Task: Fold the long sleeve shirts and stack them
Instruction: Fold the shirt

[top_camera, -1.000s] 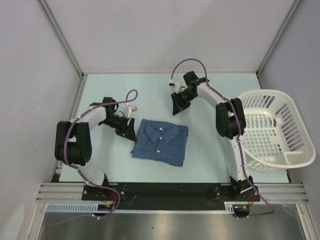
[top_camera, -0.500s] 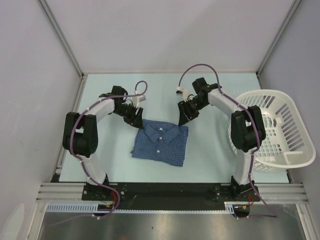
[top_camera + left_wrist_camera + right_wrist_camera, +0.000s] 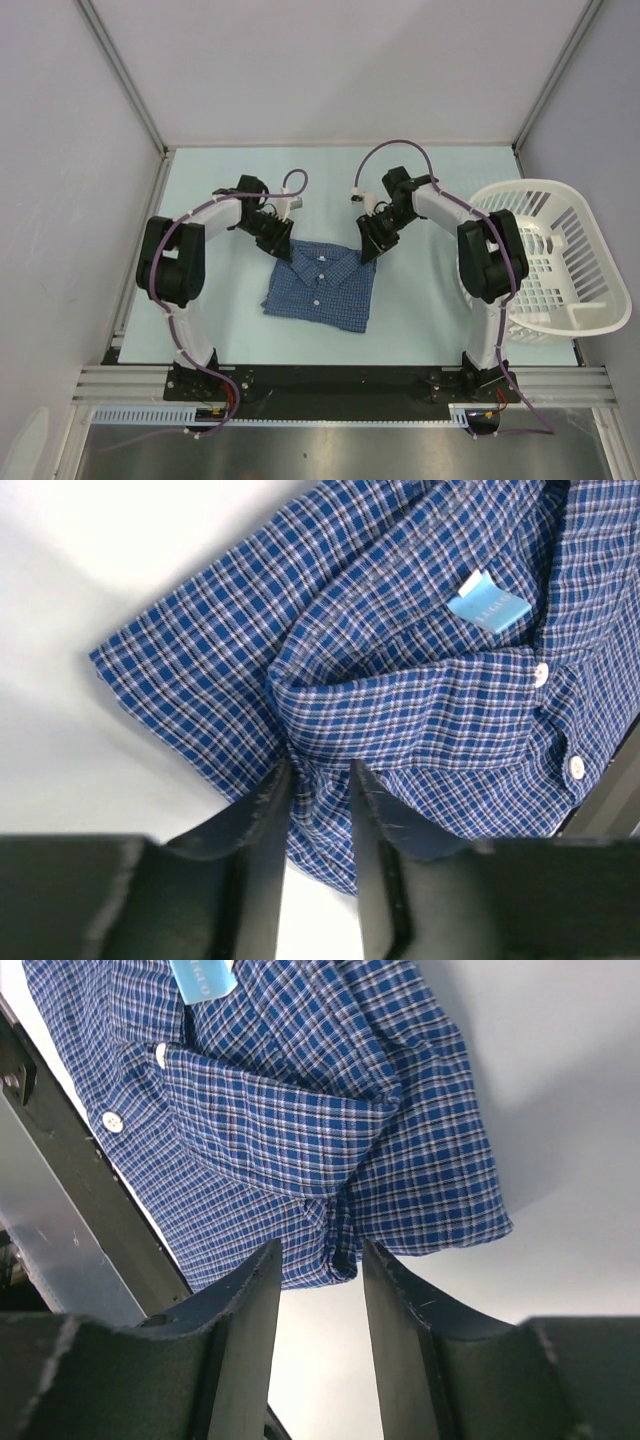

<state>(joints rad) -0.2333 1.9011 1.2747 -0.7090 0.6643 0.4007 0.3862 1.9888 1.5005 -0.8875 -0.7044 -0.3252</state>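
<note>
We start at left: the left hand (image 3: 281,238) sits at the upper-left corner of the long sleeve shirt (image 3: 322,288), closing around a pucker of its blue check cloth. The shirt lies folded, collar toward the top of frame, mid-frame on the bench (image 3: 425,300). The right hand (image 3: 368,243) straddles the upper-right corner, cloth in its gap; gripped or not, we cannot tell. Far right, the white basket (image 3: 590,215).

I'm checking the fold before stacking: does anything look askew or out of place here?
Only mildly: the folded shirt lies a little rotated against the table's near edge, though its fold looks tidy. The white basket seems to overhang the table's right side. Nothing spilled or damaged.
</note>
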